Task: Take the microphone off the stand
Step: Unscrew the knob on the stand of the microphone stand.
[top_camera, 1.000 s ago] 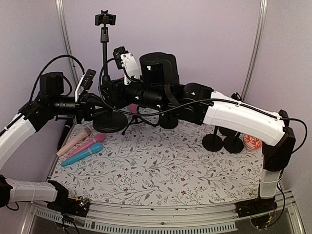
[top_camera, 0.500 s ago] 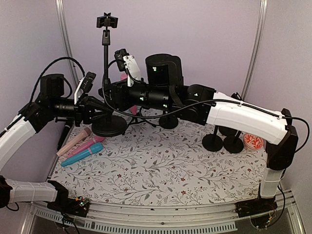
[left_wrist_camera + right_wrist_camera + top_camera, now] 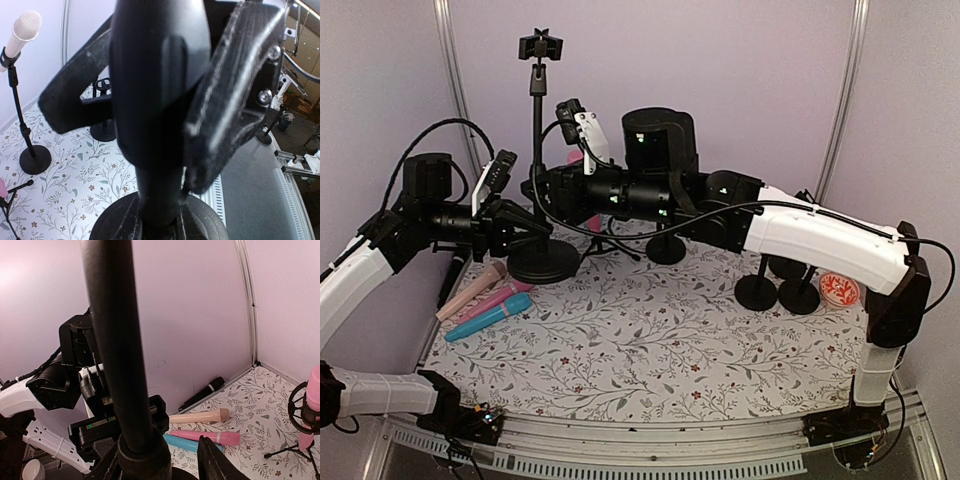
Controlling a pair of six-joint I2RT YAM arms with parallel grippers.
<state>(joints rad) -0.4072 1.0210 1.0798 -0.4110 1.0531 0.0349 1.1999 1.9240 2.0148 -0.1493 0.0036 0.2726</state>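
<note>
A tall black stand [image 3: 534, 130] rises from a round base [image 3: 544, 262] at the back left, and its top clip [image 3: 540, 45] looks empty. My left gripper [image 3: 525, 225] is shut on the lower pole [image 3: 160, 75]. My right gripper [image 3: 542, 190] is open, its fingers either side of the pole [image 3: 115, 340] with a gap on one side. Beige [image 3: 470, 290], pink [image 3: 500, 297] and blue [image 3: 488, 318] microphones lie on the mat left of the base. A pink microphone [image 3: 314, 385] sits in a tripod, and a white one [image 3: 26, 27] in another stand.
A black microphone [image 3: 202, 393] lies along the left wall. Small black stands [image 3: 756, 290] and a round red-and-white object [image 3: 838, 290] are at the right. The tripod's legs [image 3: 610, 245] spread just behind the tall stand's base. Walls close in on three sides.
The stand's base has shifted slightly toward the near side with both grippers still at the pole. The right arm has turned a little.
</note>
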